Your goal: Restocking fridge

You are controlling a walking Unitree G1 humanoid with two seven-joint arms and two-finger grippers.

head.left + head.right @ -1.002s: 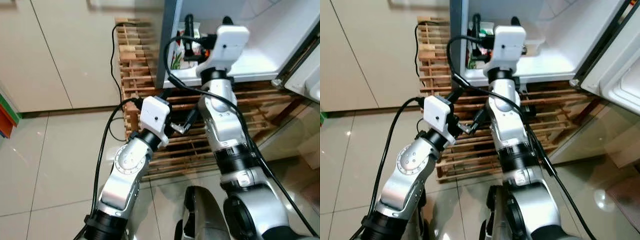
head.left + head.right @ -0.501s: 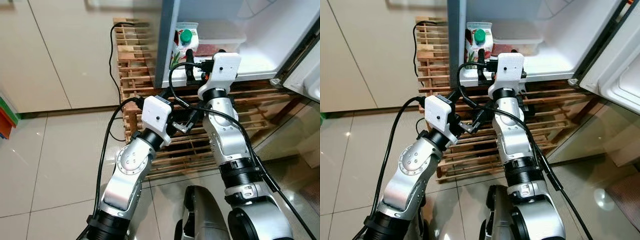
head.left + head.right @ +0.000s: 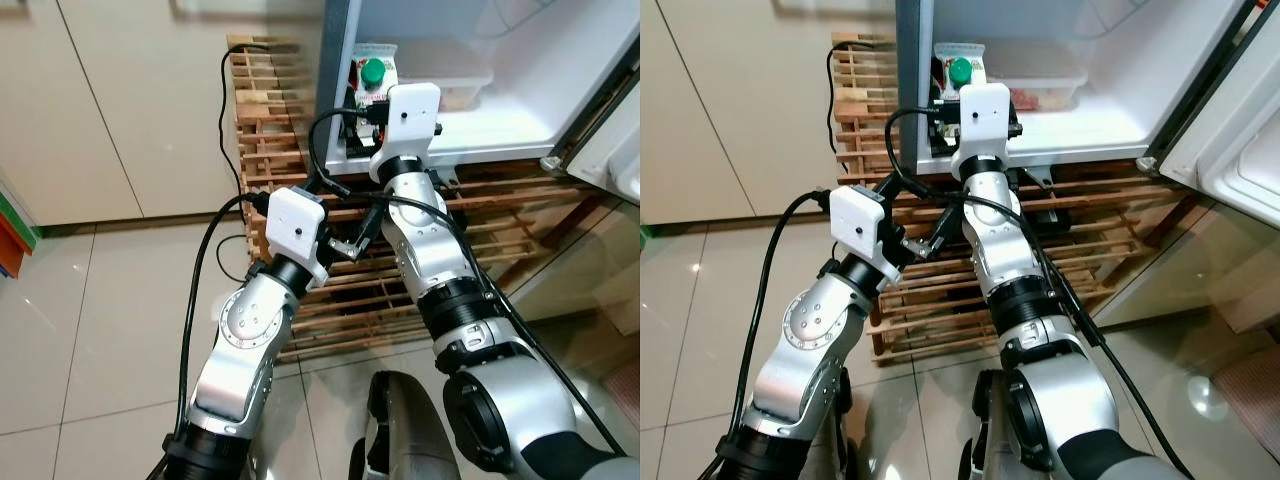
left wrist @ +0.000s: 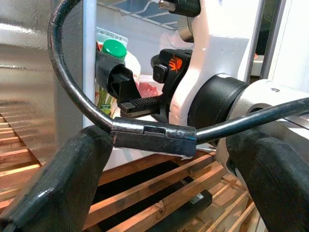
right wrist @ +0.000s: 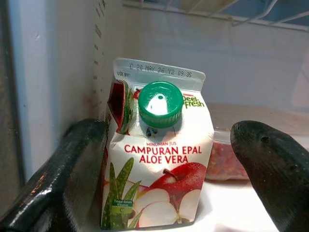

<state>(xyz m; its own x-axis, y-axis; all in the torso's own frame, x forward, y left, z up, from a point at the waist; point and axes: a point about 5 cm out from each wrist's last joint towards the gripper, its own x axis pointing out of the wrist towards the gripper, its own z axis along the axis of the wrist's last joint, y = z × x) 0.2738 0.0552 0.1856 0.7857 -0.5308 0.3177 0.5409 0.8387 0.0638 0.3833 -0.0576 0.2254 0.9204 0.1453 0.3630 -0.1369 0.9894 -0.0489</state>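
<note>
The right gripper (image 5: pixel 164 159) has its two black fingers (image 5: pixel 270 159) spread wide apart with nothing between them but air, pointed at an apple and aloe vera juice carton (image 5: pixel 157 159) that stands upright, green cap (image 5: pixel 160 103) on, in the near left corner of the fridge's bottom shelf (image 3: pixel 500 125), close against the inner left wall. Just beside the carton, further right on the same white shelf, lies a clear plastic container (image 3: pixel 1045 78) with reddish contents. The left gripper (image 4: pixel 159 169) is held lower, in front of the wooden slatted pallet (image 3: pixel 270 130) under the fridge; its fingers (image 4: pixel 58 188) also stand open, a black cable (image 4: pixel 72 82) crossing the gap between them, holding nothing. The fridge stands on that pallet with its door (image 3: pixel 1230 130) swung open to the right. Left of the pallet are cream cabinet panels (image 3: pixel 150 100), and the floor (image 3: pixel 80 320) is pale glossy tile with thin grout lines.
</note>
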